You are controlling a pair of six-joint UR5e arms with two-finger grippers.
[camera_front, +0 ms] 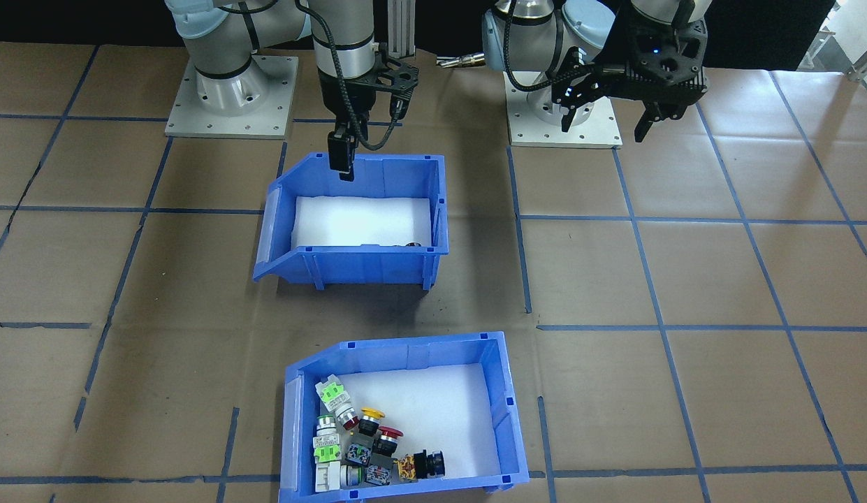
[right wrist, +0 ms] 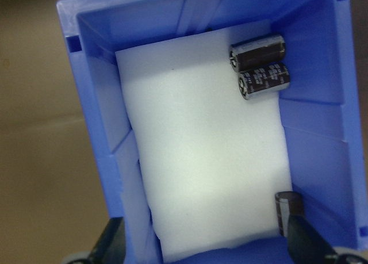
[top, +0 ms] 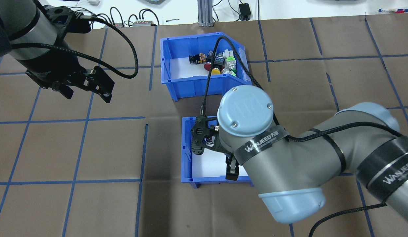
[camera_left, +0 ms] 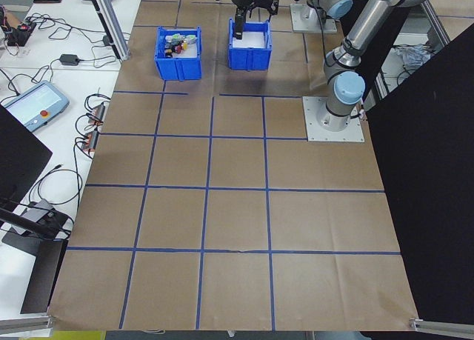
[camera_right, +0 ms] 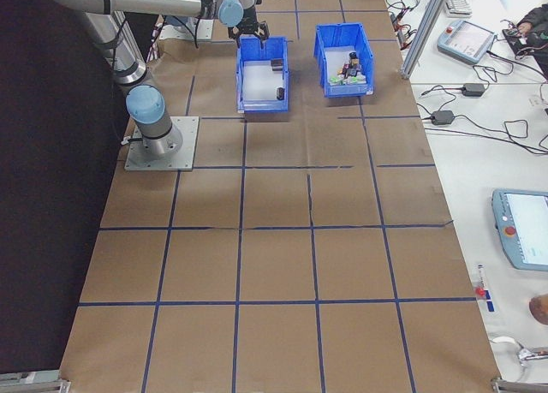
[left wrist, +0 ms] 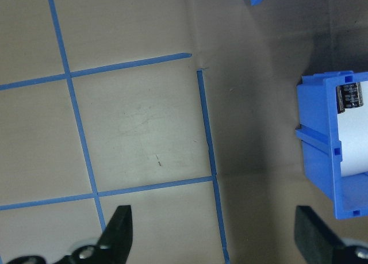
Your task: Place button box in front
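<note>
The button box (camera_front: 398,347) is a blue bin with a white liner. Green, yellow, red and black push-buttons (camera_front: 363,440) are bunched at one end. It stands on the operators' side of the table, at the far centre (top: 167,59) in the overhead view. My right gripper (camera_front: 341,164) hangs open over the robot-side wall of the other blue bin (camera_front: 363,265). In the right wrist view its fingers (right wrist: 305,241) are spread wide, with nothing gripped. My left gripper (top: 88,95) hovers open above bare table, well clear of both bins.
The near bin (right wrist: 98,103) has a white foam liner and a few black cylinders (right wrist: 259,60). The left wrist view catches this bin's corner (left wrist: 316,149). Brown paper with blue tape lines (camera_front: 636,220) covers the table. Both arm bases (camera_front: 230,91) are bolted on the robot side.
</note>
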